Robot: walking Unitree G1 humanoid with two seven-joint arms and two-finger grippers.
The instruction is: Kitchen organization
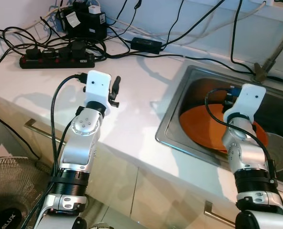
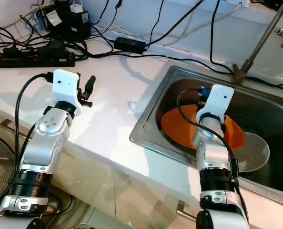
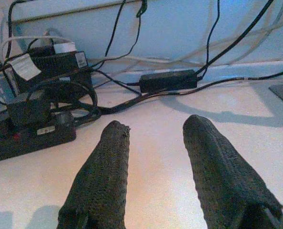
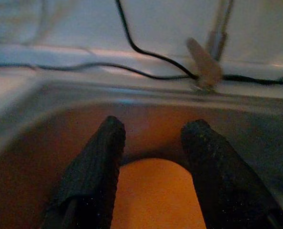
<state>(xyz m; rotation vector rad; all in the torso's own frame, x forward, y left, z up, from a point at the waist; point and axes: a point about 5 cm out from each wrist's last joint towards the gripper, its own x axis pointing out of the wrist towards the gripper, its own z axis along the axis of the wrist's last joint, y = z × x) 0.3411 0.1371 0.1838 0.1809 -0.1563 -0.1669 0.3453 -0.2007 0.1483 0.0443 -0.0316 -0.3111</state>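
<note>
inside the steel sink (image 2: 148,119), my right gripper (image 4: 153,143) hangs over the orange plate (image 2: 177,125), fingers parted with a gap between them and nothing held; the plate lies flat on the sink floor, and a clear glass bowl (image 2: 253,151) sits beside it, touching its edge on the side away from my left arm. behind the sink a faucet pipe (image 2: 260,45) rises from the rim. left of the sink, over the white countertop (image 1: 132,114), my left gripper (image 3: 153,157) hovers, fingers spread and empty. beyond it a black power strip (image 1: 55,58) and adapter (image 1: 146,45) lie among tangled cables against the wall. a fan (image 1: 10,191) stands on the floor below the counter.
</note>
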